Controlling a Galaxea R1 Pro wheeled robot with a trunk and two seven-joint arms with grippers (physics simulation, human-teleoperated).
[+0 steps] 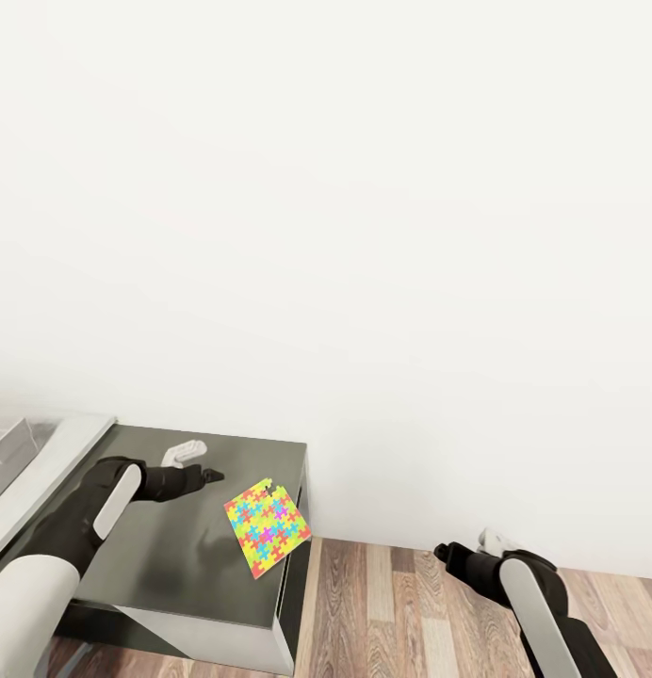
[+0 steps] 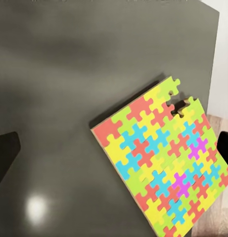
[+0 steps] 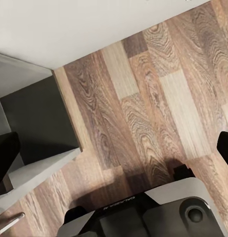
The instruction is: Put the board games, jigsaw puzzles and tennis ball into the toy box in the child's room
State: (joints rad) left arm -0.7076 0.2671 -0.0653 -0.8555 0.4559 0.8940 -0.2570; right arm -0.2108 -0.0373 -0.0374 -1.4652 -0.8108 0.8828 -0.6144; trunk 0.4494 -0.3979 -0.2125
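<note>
A plank floor [image 1: 411,612] runs beneath the robot to a bare white wall [image 1: 364,235], with a dark-topped drawer unit [image 1: 175,565] standing at the end of the pale table [image 1: 53,461].

Nearest, the right gripper [image 1: 443,550] hangs low over the floor, well apart from the unit. In its wrist view the two fingertips sit at opposite edges with nothing between them, so its jaws stand wide and empty.

Further in, the left gripper [image 1: 213,473] reaches out over the dark top. Its wrist view shows the fingers far apart at the picture's sides, so it too is wide open and holds nothing.

Just beyond it lies one jigsaw puzzle [image 1: 267,523] [image 2: 163,163], flat on the dark top at a skew, its far corner past the unit's edge and over the floor.

Here is the risk. The puzzle is thin and lies flush on the top, so a finger has little to get under. A push from the gripper's side would likely slide it further toward the edge, and it could tip off onto the floor. Closing on the overhanging corner alone might let the board swing or slip out.

Farthest, at the left edge of the head view, a corner of the grey toy box [image 1: 8,441] shows on the table, well apart from the puzzle, so any carry would be long.
</note>
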